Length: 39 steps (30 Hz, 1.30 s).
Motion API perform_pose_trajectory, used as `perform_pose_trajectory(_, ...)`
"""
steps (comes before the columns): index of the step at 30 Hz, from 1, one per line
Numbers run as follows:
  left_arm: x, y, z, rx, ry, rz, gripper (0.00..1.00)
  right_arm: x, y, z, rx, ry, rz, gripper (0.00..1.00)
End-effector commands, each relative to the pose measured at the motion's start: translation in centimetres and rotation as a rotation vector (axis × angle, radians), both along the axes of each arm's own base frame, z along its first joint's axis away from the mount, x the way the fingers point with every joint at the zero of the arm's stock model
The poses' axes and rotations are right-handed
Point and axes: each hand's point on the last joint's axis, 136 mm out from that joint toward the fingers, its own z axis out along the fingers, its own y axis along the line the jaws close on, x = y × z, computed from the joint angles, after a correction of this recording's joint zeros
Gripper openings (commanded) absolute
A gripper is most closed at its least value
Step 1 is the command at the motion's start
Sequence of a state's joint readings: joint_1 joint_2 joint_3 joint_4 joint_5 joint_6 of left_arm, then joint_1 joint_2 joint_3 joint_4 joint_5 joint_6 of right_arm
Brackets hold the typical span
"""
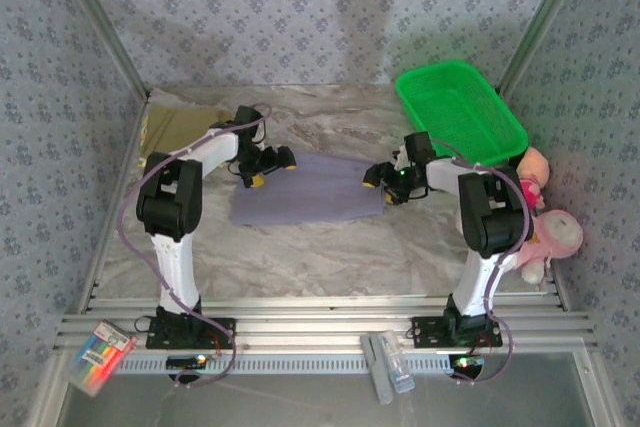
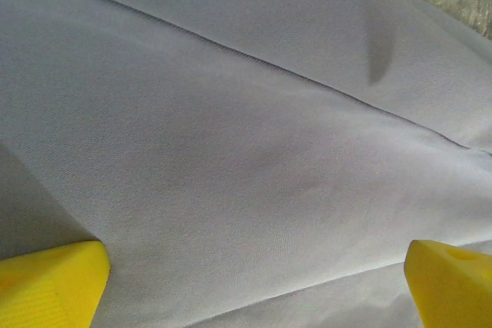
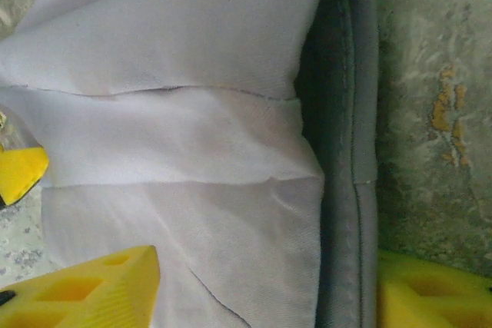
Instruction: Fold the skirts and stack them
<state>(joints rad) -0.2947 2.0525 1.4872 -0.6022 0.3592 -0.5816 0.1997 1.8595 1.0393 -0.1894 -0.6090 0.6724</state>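
We saw left gripper [image 1: 272, 169] released over the grey-lavender skirt [image 1: 305, 195], at its left end; right gripper [image 1: 378, 187] released, straddling its right hem.

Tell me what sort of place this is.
Probably a staged robot test cell, not a home: wallpapered panels box in a marble-look table with aluminium rails along its near edge.

2 skirts lie on 1 table [image 1: 330, 257]: 1 grey-lavender skirt [image 1: 310, 192] and 1 olive-khaki skirt [image 1: 185, 127]. There are also 1 green basket [image 1: 415, 112] and 2 pink plush toys [image 1: 555, 232]. There are 2 grippers, the left gripper [image 1: 273, 170] and the right gripper [image 1: 378, 185], each with 2 yellow fingers [image 2: 50, 282].
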Motion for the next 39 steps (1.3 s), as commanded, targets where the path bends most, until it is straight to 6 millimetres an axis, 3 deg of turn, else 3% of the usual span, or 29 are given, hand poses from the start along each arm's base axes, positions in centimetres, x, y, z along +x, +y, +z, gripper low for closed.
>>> perform_pose_trajectory(1, -1.7, 0.8, -1.2, 0.035, 0.064, 0.009, 1.00, -1.1, 2.8, -0.2, 0.093, 0.005, 0.070, 0.55)
perform_pose_trajectory(12, -2.3, 0.8, -1.5, 0.027, 0.078, 0.015, 1.00, -0.7, 1.0, -0.6, 0.082, -0.020, 0.030, 0.00)
perform_pose_trajectory(16, -2.4, 0.2, -1.4, 0.015, 0.079, 0.013, 1.00, -0.4, -0.1, 0.0, 0.047, -0.042, 0.025, 0.00)
perform_pose_trajectory(21, -2.3, 0.2, 0.8, 0.015, 0.037, -0.007, 1.00, -0.6, -2.7, 0.8, -0.153, -0.066, 0.083, 0.00)
perform_pose_trajectory(27, -3.9, 3.2, 2.5, 0.134, 0.005, -0.042, 1.00, -0.9, -4.8, 1.7, -0.310, -0.079, 0.130, 0.00)
perform_pose_trajectory(31, -4.9, 4.4, 1.8, 0.147, 0.016, -0.044, 0.97, -0.5, -5.1, 2.3, -0.338, -0.090, 0.137, 0.00)
perform_pose_trajectory(34, -5.3, 3.6, 0.9, 0.091, 0.041, -0.055, 0.87, -0.3, -5.3, 2.5, -0.351, -0.082, 0.133, 0.00)
perform_pose_trajectory(39, -6.0, 1.9, -1.4, 0.049, 0.115, -0.064, 0.77, 1.1, -4.8, 5.0, -0.335, -0.125, 0.134, 0.00)
